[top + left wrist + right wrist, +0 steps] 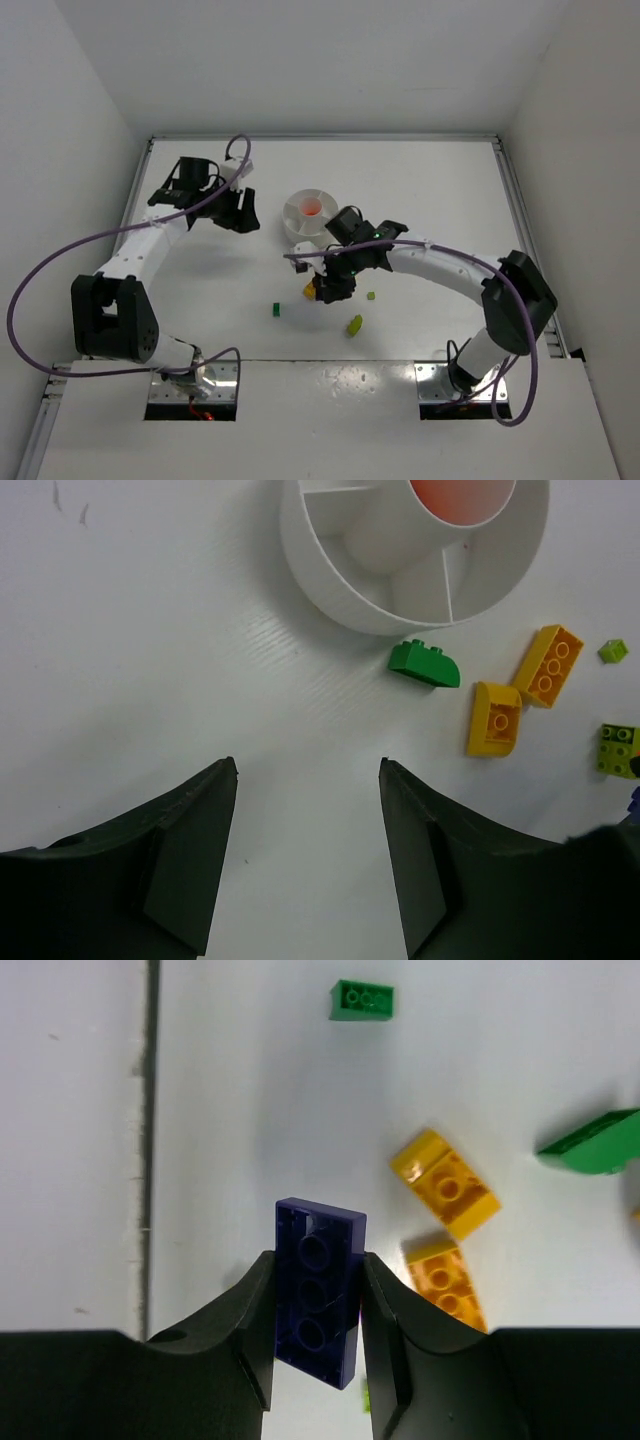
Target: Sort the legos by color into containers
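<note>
My right gripper [316, 1258] is shut on a dark purple brick [320, 1222], held flat between both fingers a little above the table. Below it lie two yellow-orange bricks [445, 1182] [447, 1280], a small green brick [362, 1000] and a larger green one [595, 1143]. In the top view the right gripper [335, 285] hangs just in front of the round white dish [296, 228]. The dish's centre well holds a red-orange piece [460, 495]. My left gripper [308, 765] is open and empty over bare table, left of the dish [330, 590].
Near the dish lie a green brick [425, 664], two yellow-orange bricks [494, 718] [549, 665], a lime bit [613, 650] and a lime brick [619, 748]. The top view shows a green brick [277, 309] and a lime one [355, 324] nearer the front.
</note>
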